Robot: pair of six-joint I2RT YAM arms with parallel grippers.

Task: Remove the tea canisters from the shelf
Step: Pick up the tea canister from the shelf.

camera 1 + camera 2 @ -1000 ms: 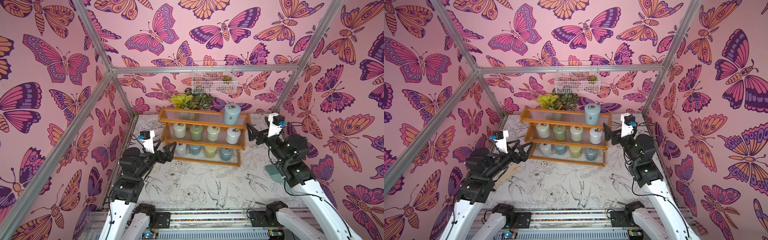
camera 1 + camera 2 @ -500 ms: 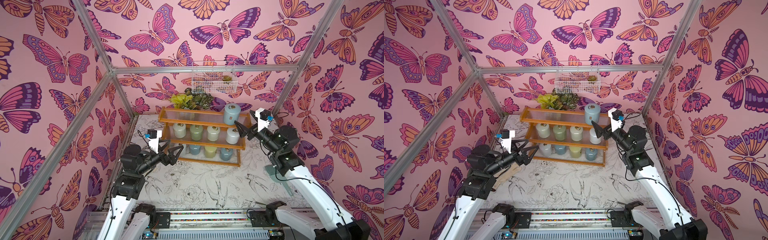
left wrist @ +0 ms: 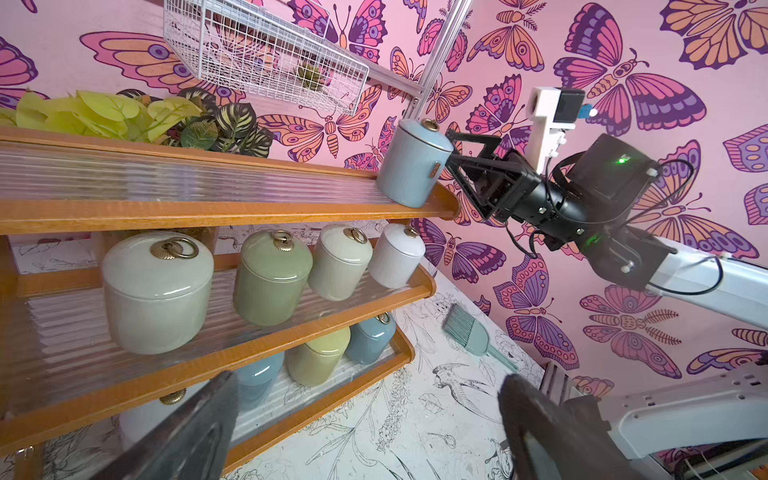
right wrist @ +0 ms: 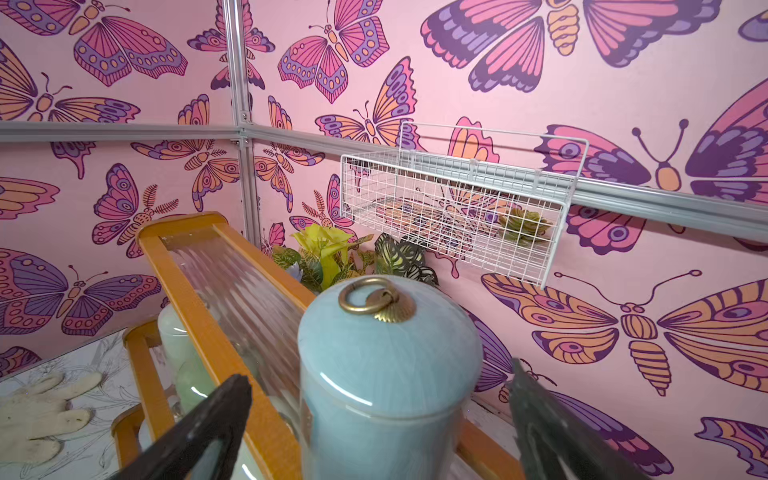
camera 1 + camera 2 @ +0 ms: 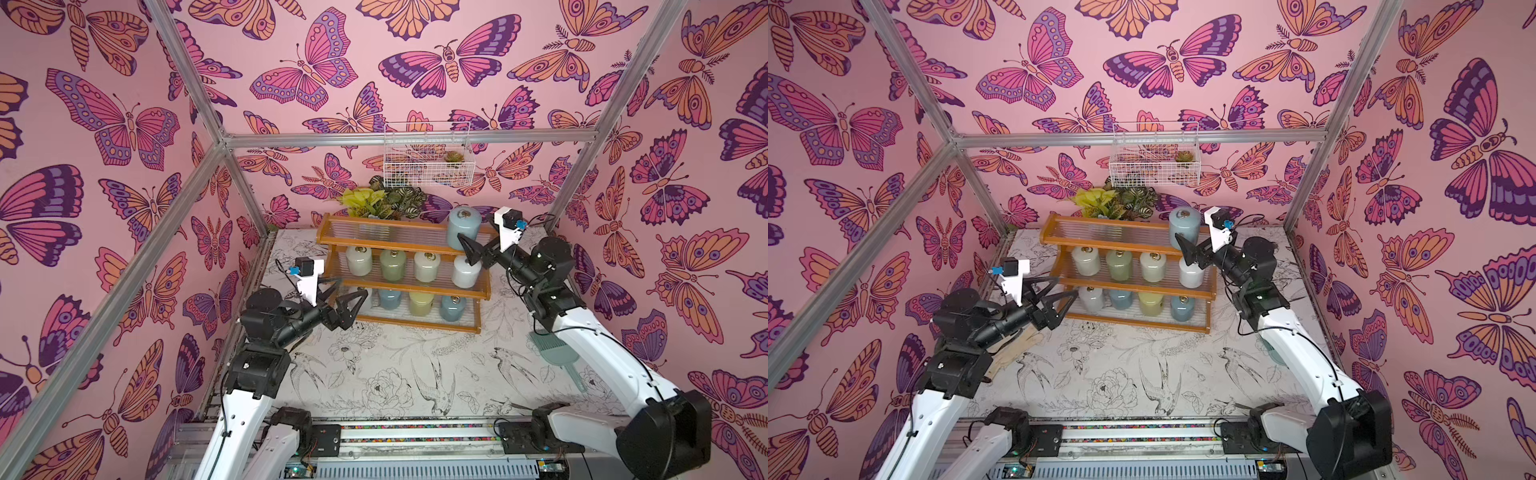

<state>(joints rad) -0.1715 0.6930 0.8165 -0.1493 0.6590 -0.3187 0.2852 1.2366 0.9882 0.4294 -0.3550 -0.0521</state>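
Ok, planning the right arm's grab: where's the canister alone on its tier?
In both top views the pale blue canister stands at the shelf's top-tier right end, just ahead of the open right pincer.

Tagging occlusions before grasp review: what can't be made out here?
Wire basket: flat contents blurred behind mesh, every view.
Plant base: hidden behind the shelf, both top views.
Brush: partly under the right arm, top views.
Top-tier canister base: cut off by right wrist view's edge.
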